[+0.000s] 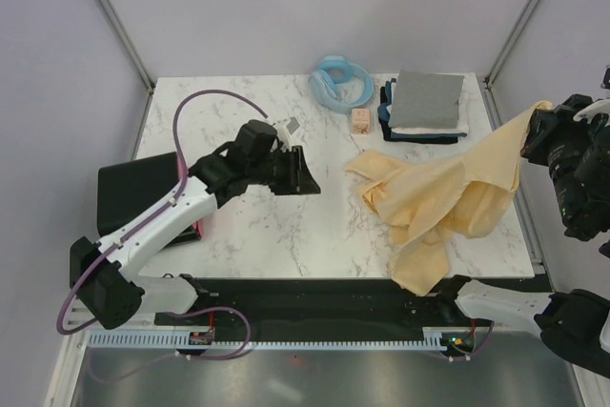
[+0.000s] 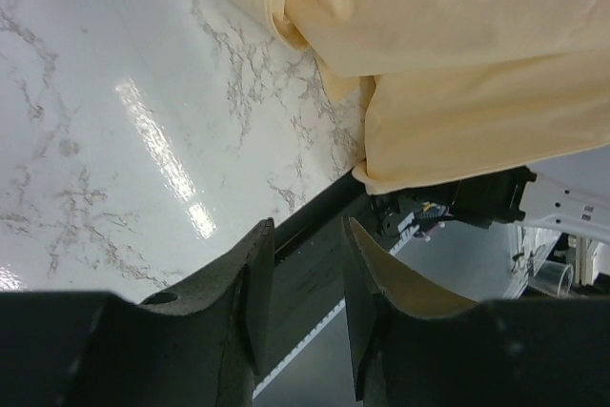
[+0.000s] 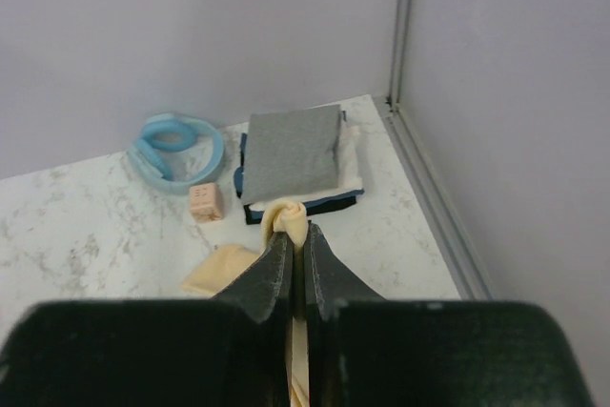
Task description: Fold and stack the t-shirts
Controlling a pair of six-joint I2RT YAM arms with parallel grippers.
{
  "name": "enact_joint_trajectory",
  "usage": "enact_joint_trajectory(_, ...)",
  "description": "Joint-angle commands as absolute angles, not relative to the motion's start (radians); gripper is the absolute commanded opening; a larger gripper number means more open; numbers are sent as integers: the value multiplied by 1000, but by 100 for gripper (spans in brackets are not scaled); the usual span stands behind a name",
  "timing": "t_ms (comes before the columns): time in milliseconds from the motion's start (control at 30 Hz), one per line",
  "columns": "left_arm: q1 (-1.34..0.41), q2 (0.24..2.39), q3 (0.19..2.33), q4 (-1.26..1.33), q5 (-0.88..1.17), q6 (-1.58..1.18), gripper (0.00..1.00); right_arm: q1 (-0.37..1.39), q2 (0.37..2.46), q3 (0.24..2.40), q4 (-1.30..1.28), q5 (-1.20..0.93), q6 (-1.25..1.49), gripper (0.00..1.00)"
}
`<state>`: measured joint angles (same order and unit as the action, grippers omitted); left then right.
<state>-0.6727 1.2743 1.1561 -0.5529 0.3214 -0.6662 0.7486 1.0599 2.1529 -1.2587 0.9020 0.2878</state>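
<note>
Surface first, because it sets the room to work in: a broad stretch of marble shows between the left arm and the cloth, and the spreading would best be done there. The pale yellow t-shirt lies crumpled on the right side. One tail droops over the near edge and one corner is drawn up and out to the right. The folded stack sits at the far right corner, grey on top with white and navy beneath.

The right pincer is clamped on that raised corner, and its wrist view shows a small roll of yellow cloth poking out above the closed tips. The left pincer hovers over the marble near the shirt's lower hem, with its jaws parted and nothing between them.

The step in hand looks like opening the shirt out flat before any fold. To do it well, the left pincer should take the hem or a shoulder well apart from the right's hold, and take one layer only (the folds overlap, so a deep bite would bunch them). Both should then draw apart and toward the middle, kept low, so the hanging tail comes back onto the marble. Keep the sweep short of the stack, the light blue ring and the small pink cube.
</note>
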Motion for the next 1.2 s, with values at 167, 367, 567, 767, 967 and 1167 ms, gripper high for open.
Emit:
enact_joint_trajectory(167, -860, 1361, 1223, -565, 361, -644, 42, 749, 1141, 2148, -1162, 1134, 108, 0)
enact_joint_trajectory(367, -994, 1445, 1238, -574, 354, -627, 45, 750, 1186, 2111, -1108, 1085, 66, 0)
enact_joint_trajectory(567, -1078, 1459, 1215, -600, 292, -606, 51, 750, 1224, 2097, -1106, 1055, 58, 0)
enact_joint_trajectory(767, -1098, 1557, 1235, -601, 349, -534, 53, 741, 1269, 2149, -1092, 1048, 26, 0)
enact_joint_trajectory(967, -1129, 1724, 1319, -594, 391, -474, 55, 724, 1270, 2137, -1089, 1014, 25, 0)
enact_joint_trajectory(1167, -1129, 1819, 1419, -589, 400, -430, 55, 710, 1246, 2089, -1089, 974, 51, 0)
